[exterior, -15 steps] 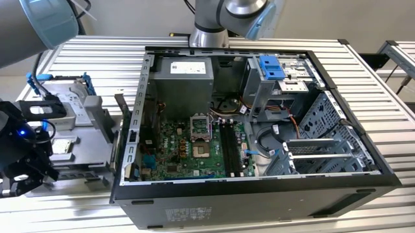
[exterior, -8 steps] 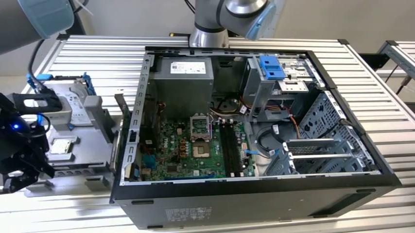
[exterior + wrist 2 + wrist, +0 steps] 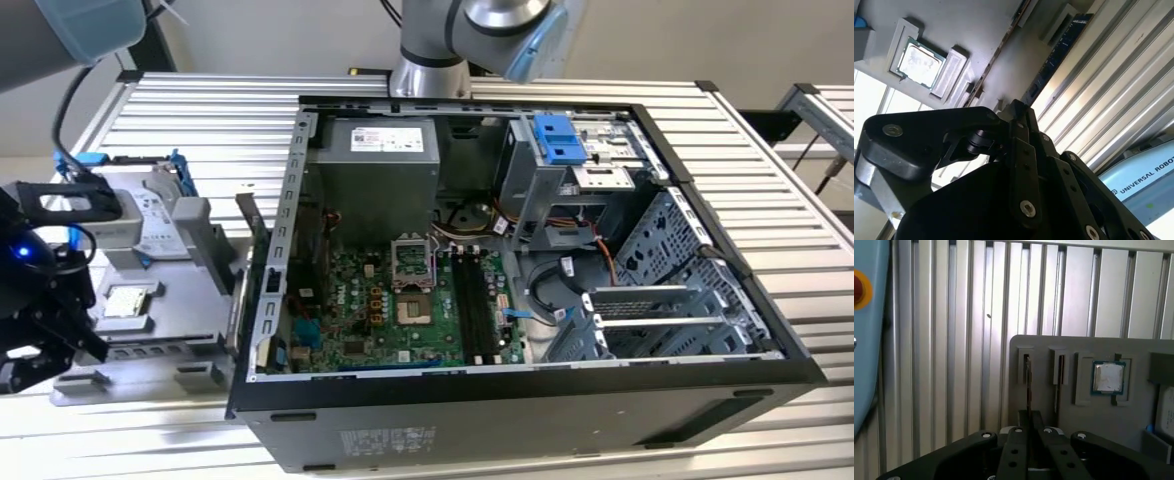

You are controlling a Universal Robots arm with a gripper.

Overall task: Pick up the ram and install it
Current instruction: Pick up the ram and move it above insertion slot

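Exterior view: pincer (image 3: pixel 60 335) hangs over the grey parts tray (image 3: pixel 174 330), at 9 o'clock from the open PC case (image 3: pixel 534 400). CPU (image 3: pixel 127 300) sits in the tray, just beside the pincer at its 2 o'clock. Inside the case are the motherboard (image 3: pixel 400 300) and, at its 12 o'clock, the power supply (image 3: pixel 380 160). Everything rests on a slatted aluminium table (image 3: pixel 200 110). Arm (image 3: pixel 454 40) rises at 12 o'clock behind the case.

First wrist view: RAM stick (image 3: pixel 1027 377) is held on edge, lifted out of its tray slot, in line with the pincer (image 3: pixel 1030 415), its near end meeting the tip. The pincer is pinching it. Second RAM stick (image 3: pixel 1057 382) is in the neighbouring slot, between the first and the CPU (image 3: pixel 1109 377). A blue panel (image 3: pixel 869 340) with a red button (image 3: pixel 858 290) stands near the table.

Second wrist view: pincer (image 3: pixel 1016 107) tip grips the end of a RAM stick (image 3: pixel 1059 50) that is out of its tray (image 3: pixel 964 25) slot.
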